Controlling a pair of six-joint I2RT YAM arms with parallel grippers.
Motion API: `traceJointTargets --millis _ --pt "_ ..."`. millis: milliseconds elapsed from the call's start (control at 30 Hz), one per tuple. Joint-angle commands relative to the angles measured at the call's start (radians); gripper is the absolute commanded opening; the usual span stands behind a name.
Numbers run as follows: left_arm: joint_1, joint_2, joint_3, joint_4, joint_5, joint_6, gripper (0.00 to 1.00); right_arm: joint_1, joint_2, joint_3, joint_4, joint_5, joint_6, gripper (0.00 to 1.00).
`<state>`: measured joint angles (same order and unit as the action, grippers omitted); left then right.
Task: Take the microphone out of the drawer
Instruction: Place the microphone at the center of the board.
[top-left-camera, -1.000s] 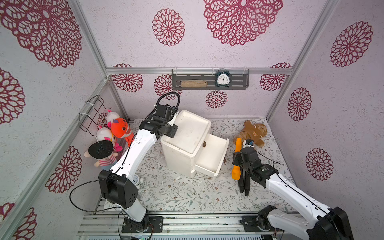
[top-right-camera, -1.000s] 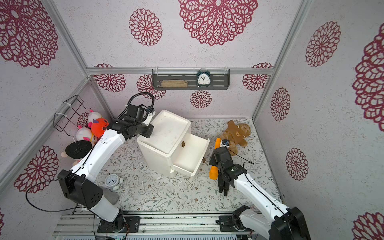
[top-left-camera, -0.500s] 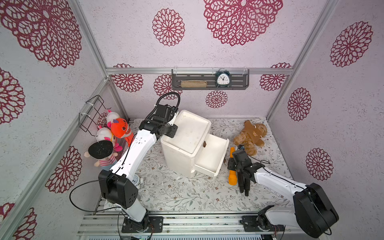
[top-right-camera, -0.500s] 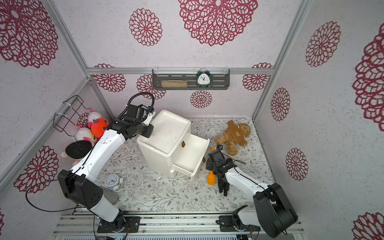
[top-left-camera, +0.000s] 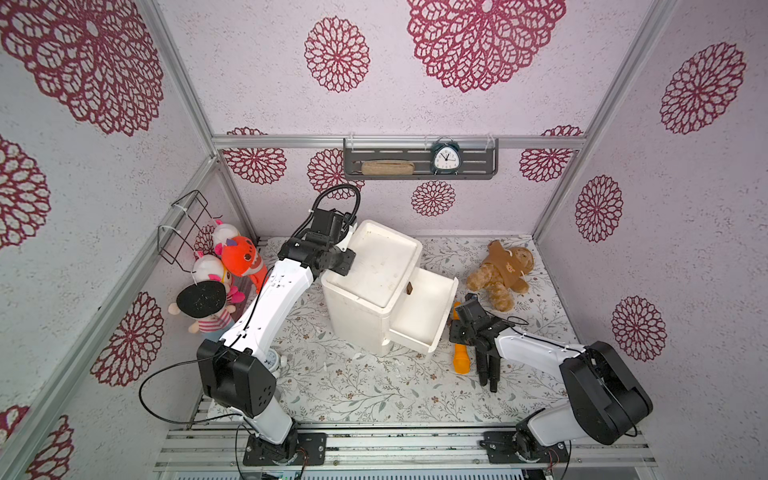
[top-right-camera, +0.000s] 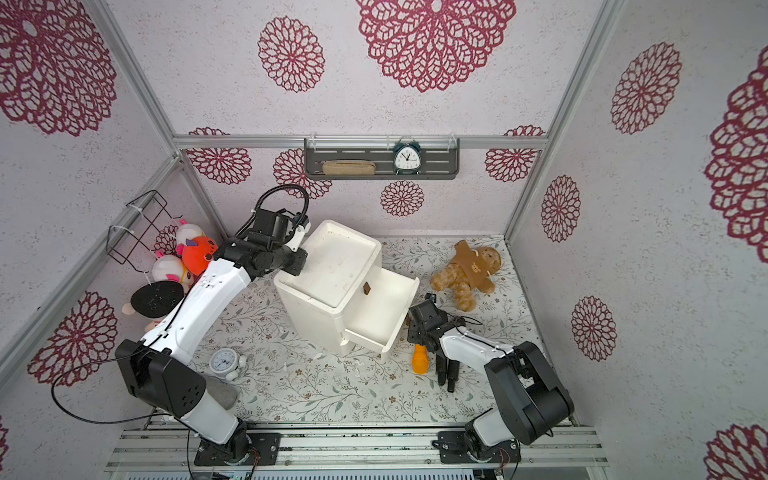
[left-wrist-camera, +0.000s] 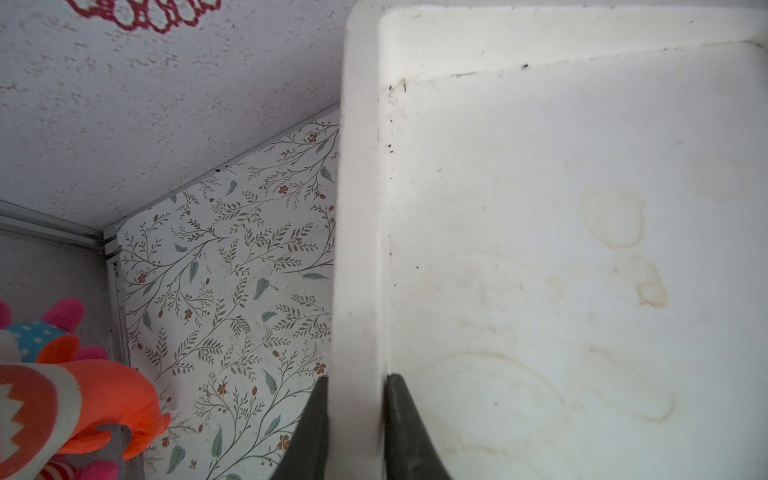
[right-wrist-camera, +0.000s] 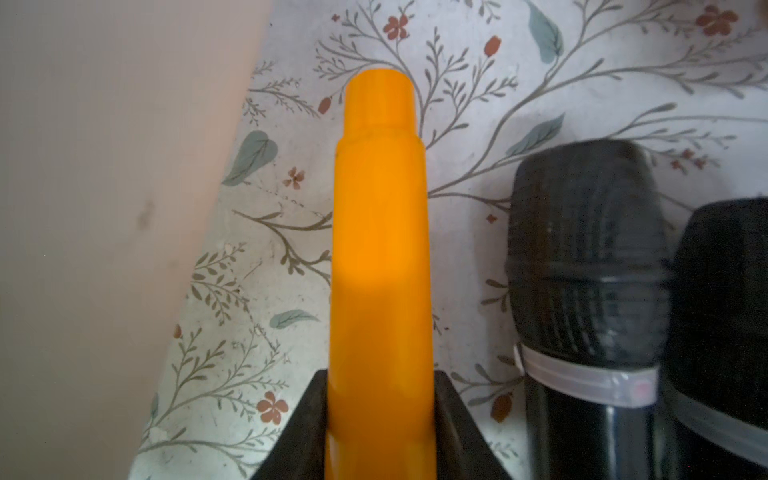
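Extraction appears complete; set-down in hand. Right end effector (right-wrist-camera: 380, 419) grips orange plastic microphone (top-left-camera: 462, 362) low beside open white drawer (top-left-camera: 419, 316), lower right of centre. Left end effector (left-wrist-camera: 355, 415) clamps white plastic cabinet (left-wrist-camera: 357, 208) by its rim. Next move, judged: release.

Black microphones (right-wrist-camera: 582, 249) and drawer wall (right-wrist-camera: 104, 208) hem a narrow floor strip (right-wrist-camera: 270, 249).

Left gripper (left-wrist-camera: 355, 380) clamped nearly shut, reaching far forward; right gripper (right-wrist-camera: 380, 376) gripping low (jaws part-closed).

drawer (top-left-camera: 419, 320) out of cabinet (top-left-camera: 376, 266) | microphone (top-left-camera: 462, 360) right of drawer | bear (top-left-camera: 500, 268) behind
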<state>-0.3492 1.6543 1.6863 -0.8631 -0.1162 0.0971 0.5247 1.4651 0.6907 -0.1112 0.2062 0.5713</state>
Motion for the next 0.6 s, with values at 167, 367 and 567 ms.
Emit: traceJointTargets --millis 167,367,567 --pt "-0.006 0.058 -0.022 -0.077 -0.062 0.043 0.01 0.015 0.02 0.045 -0.041 0.055 -0.077 0.0" --pt "-0.006 0.062 -0.022 -0.078 -0.063 0.044 0.01 0.017 0.023 0.033 -0.05 0.057 -0.085 0.03" --pt "-0.006 0.062 -0.022 -0.079 -0.061 0.042 0.01 0.017 0.012 0.015 -0.064 0.054 -0.077 0.1"
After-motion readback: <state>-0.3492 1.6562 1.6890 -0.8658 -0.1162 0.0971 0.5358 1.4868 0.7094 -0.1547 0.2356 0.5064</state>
